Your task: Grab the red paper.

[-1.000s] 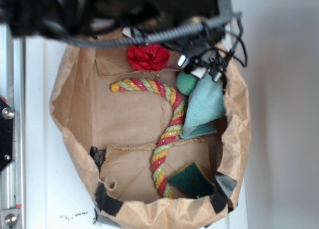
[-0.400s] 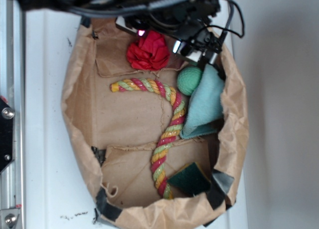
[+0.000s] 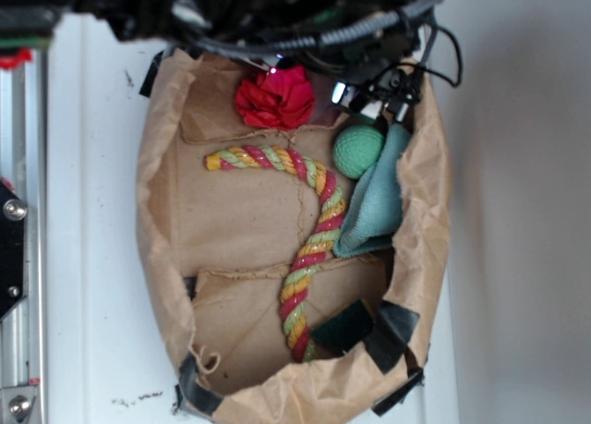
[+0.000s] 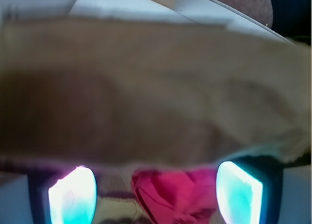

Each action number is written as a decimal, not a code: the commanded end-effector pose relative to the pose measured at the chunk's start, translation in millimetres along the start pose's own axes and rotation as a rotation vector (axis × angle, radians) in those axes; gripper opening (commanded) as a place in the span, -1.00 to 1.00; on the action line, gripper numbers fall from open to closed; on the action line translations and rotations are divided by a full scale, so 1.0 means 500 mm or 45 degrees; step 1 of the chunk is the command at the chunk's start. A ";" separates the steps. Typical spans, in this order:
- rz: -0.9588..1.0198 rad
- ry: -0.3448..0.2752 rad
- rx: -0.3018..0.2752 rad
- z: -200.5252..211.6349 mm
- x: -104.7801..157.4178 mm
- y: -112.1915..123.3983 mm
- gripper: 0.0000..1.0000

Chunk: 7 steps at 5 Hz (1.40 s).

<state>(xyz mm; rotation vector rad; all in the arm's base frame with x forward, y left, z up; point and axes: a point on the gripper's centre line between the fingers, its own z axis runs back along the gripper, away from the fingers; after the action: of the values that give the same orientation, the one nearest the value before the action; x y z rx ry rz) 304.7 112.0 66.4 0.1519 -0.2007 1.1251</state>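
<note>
The red paper (image 3: 275,99), a crumpled bright red wad, lies at the far end of the brown paper bag (image 3: 162,212), just below the dark arm and its cables at the top of the exterior view. In the wrist view my gripper (image 4: 156,193) is open, its two glowing fingertips (image 4: 73,194) standing wide apart. The red paper (image 4: 175,194) sits between them, closer to the right one, with a gap on its left. A blurred brown bag wall (image 4: 146,87) fills the view beyond it. In the exterior view the arm hides only part of the jaws.
A red-yellow-green rope (image 3: 314,230) curves through the bag's middle. A green ball (image 3: 357,151) and a teal cloth (image 3: 379,207) lie right of the paper. A dark green sponge (image 3: 346,327) sits at the near end. A metal rail (image 3: 14,239) runs along the left.
The arm has shifted over the bag's far end. The bag's left wall has been pushed rightwards and the bag is narrower. The green ball has moved slightly to the right.
</note>
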 end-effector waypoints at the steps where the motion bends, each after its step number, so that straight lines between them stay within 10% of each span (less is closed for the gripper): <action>1: -0.021 -0.039 0.044 0.013 0.011 0.038 1.00; 7: 0.026 -0.025 -0.020 0.018 0.064 0.108 1.00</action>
<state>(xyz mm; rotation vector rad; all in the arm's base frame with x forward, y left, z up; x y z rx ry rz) 281.6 131.8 65.1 0.1520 -0.1708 1.0915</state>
